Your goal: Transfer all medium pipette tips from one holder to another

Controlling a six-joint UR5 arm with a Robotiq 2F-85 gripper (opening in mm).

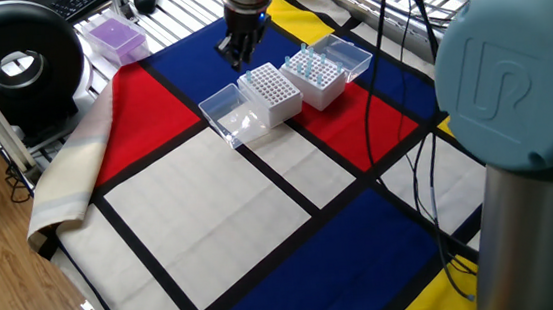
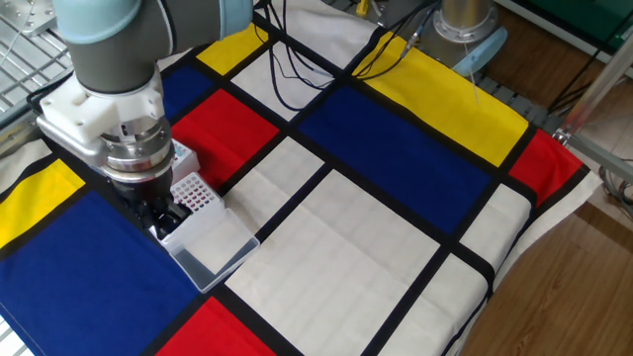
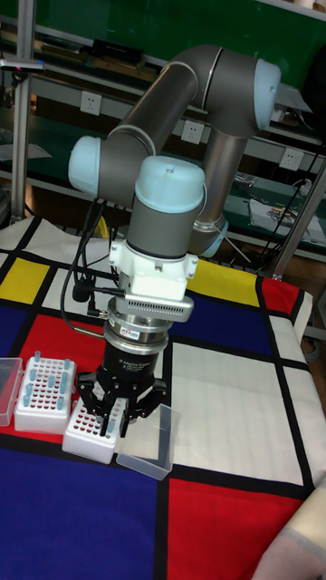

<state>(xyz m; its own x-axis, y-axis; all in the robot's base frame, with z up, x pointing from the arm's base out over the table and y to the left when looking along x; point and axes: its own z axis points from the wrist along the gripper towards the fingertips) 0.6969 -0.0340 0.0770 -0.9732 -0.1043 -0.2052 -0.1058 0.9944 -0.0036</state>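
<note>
Two white racks stand side by side on the cloth. The far rack (image 1: 312,75) (image 3: 43,388) holds several medium pipette tips (image 1: 307,64), pale blue and upright. The near rack (image 1: 270,88) (image 2: 199,193) (image 3: 87,427) shows mostly bare holes. My gripper (image 1: 237,54) (image 2: 166,220) (image 3: 116,426) points straight down over the end of the near rack, away from the full rack. Its fingers are drawn close together, and in the tall view a thin pale tip shows between them. The wrist hides most of both racks in the other fixed view.
A clear lid (image 1: 225,114) (image 2: 213,249) (image 3: 149,446) lies against the near rack, and another clear lid (image 1: 348,56) sits behind the far rack. A purple box (image 1: 114,37) stands at the table's far left. Black cables (image 1: 408,113) trail across the cloth on the right.
</note>
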